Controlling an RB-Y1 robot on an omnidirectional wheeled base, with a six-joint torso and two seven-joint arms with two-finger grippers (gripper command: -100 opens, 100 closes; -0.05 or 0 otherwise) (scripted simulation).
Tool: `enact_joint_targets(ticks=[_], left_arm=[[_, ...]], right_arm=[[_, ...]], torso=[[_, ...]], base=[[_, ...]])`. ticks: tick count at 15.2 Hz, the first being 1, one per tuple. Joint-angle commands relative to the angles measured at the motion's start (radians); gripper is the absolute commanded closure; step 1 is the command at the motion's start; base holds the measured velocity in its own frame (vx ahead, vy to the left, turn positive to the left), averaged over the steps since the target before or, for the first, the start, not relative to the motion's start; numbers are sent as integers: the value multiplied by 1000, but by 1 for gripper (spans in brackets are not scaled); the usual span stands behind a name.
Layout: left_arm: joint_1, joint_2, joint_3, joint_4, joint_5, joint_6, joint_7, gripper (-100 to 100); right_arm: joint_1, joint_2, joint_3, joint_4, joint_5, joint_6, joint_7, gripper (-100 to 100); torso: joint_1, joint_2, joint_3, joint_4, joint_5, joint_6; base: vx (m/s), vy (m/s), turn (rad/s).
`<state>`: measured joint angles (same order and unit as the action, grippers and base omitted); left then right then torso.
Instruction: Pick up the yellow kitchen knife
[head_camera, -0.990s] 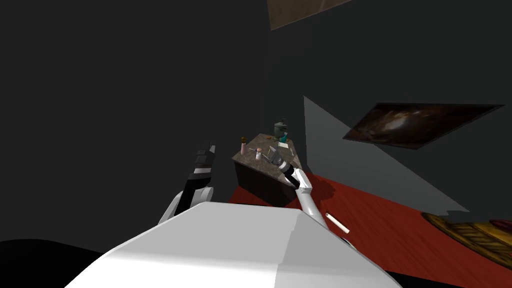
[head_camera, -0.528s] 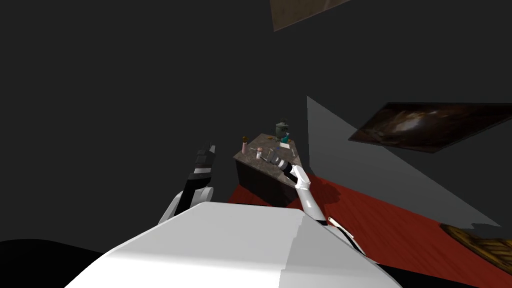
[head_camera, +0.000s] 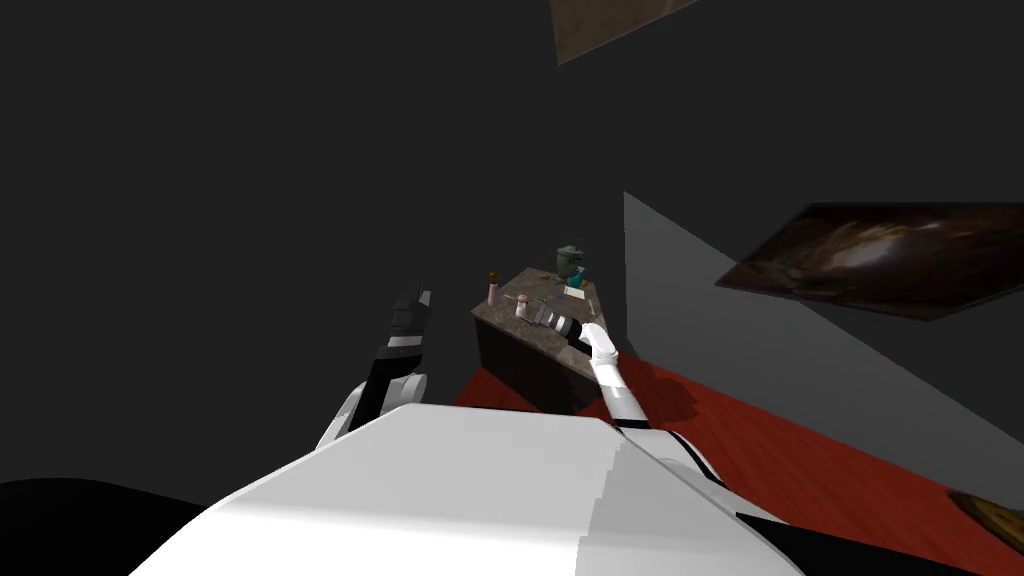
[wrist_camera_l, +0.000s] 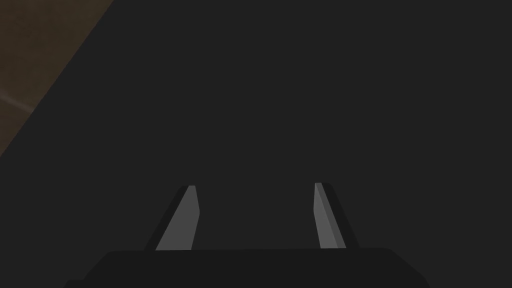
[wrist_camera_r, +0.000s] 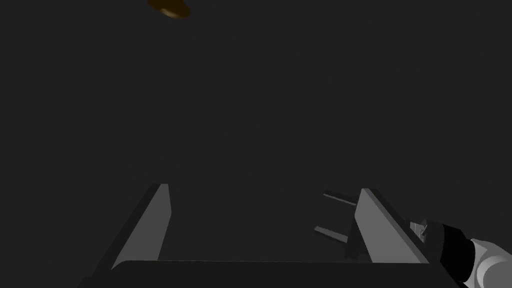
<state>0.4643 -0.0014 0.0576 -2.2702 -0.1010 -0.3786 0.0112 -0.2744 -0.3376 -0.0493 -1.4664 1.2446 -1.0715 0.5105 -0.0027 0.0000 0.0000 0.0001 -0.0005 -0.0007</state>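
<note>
Left gripper (wrist_camera_l: 255, 186) and right gripper (wrist_camera_r: 263, 188) are both standing with fingers apart. One arm is reaching over the stone-topped table (head_camera: 490, 312); the other is rising beside it.

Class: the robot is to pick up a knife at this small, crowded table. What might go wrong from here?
1. The right gripper has open, empty jaws and faces a dark wall rather than the table; closing now would likely catch nothing.
2. It hangs over the table beside a pink bottle and a white jar; a sweep might topple them.
3. The left gripper appears well apart from it; the two may clash only if brought together.
</note>
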Motion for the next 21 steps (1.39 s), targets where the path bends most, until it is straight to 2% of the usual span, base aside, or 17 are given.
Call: enact_joint_targets(ticks=[1, 3, 4, 5, 7, 8, 9, 11, 12, 15, 16, 19, 20, 21], left_arm=[[0, 0, 0, 0, 0, 0, 0, 0], [0, 0, 0, 0, 0, 0, 0, 0], [0, 0, 0, 0, 0, 0, 0, 0], [0, 0, 0, 0, 0, 0, 0, 0], [0, 0, 0, 0, 0, 0, 0, 0], [0, 0, 0, 0, 0, 0, 0, 0], [0, 0, 0, 0, 0, 0, 0, 0], [0, 0, 0, 0, 0, 0, 0, 0], [0, 0, 0, 0, 0, 0, 0, 0], [0, 0, 0, 0, 0, 0, 0, 0], [0, 0, 0, 0, 0, 0, 0, 0], [0, 0, 0, 0, 0, 0, 0, 0], [0, 0, 0, 0, 0, 0, 0, 0], [0, 0, 0, 0, 0, 0, 0, 0]], right_arm=[[-28, -18, -1, 37, 50, -20, 21, -100], [-28, -18, -1, 37, 84, -20, 21, -100], [-74, -44, -3, 83, 112, -48, 54, -100], [-74, -44, -3, 99, 133, -48, 54, -100], [-74, -44, -3, 99, 168, -48, 54, -100], [-118, -72, -4, 142, 197, -74, 87, -100], [-118, -72, -4, 160, 219, -74, 87, -100], [-118, -72, -4, 160, 251, -74, 87, -100], [-161, -101, -5, 209, 280, -100, 119, -100], [-161, -101, -5, 222, 332, -100, 119, -100], [-201, -131, -6, 275, 364, -125, 152, -100], [-201, -131, -6, 284, 412, -125, 152, -100], [-239, -162, -5, 339, 446, -149, 184, -100], [-239, -162, -5, 346, 465, -149, 184, -100]], torso=[[0, 0, 0, 0, 0, 0], [-1, 0, 0, 0, 0, 1], [0, 0, 0, 0, 0, 1], [0, 0, 0, 0, 0, 0], [0, 0, 0, 0, 0, 1], [0, 0, 0, 0, 0, 1], [0, 0, 0, 0, 0, 0], [0, 0, 0, 0, 0, 1], [1, -1, 0, 0, 0, 1], [0, -1, -1, 0, 0, 1], [0, -1, -1, 0, 0, 1], [0, -1, -1, 0, 0, 1], [1, -1, -1, 0, 0, 1], [1, -1, -1, 0, 0, 0]], base=[[-30, -40, 222], [-16, -30, 35], [-20, -26, 192], [-25, -39, 231], [-13, -25, 27], [-20, -20, 154], [-22, -28, 232], [-10, -20, 53], [-11, -20, 200], [-10, -26, 101], [-7, -12, 219], [-6, -20, 103], [-6, -12, 165], [-6, -21, 237]])
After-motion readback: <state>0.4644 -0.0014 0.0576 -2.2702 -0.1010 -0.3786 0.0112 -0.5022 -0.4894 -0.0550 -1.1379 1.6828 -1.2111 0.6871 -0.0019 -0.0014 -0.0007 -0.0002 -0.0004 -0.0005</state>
